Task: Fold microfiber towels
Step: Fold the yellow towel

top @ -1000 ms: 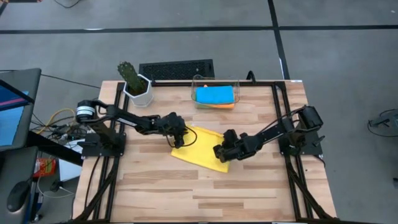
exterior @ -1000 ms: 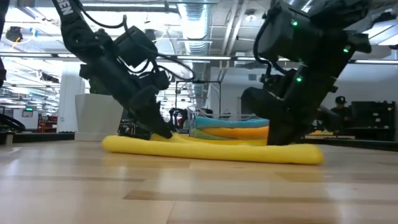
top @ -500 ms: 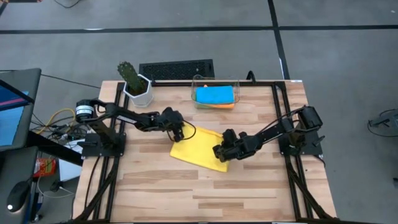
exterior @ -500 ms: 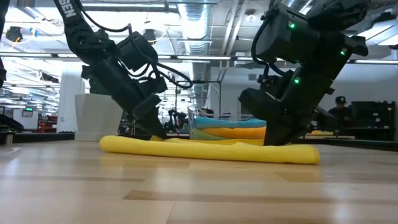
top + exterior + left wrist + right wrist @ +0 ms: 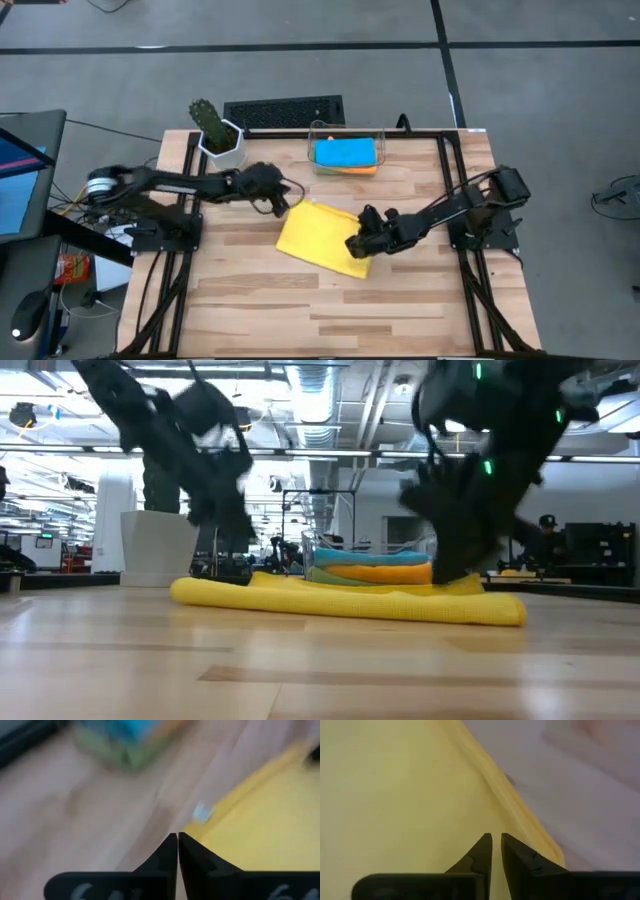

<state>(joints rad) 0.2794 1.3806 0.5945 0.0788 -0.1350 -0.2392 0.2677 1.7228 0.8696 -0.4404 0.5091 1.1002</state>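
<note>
- The yellow towel point(image 5: 318, 238) lies flat on the table point(image 5: 400, 310), folded over, between the two pincers.
- The left pincer point(image 5: 279, 203) is shut tight and holds nothing. It sits just beside the towel's far corner, off the cloth.
- The right pincer point(image 5: 356, 247) is over the towel's near right edge. Its tips are almost shut, with a thin gap. I cannot tell if cloth is pinched in it.
- The towel looks soft, light and floppy. It will sag and bend when lifted. It will not break.
- Best to pinch it at a corner or along an edge.
- The other towels point(image 5: 345, 153) sit stacked in the bin point(image 5: 315, 135), beyond both pincers.
</note>
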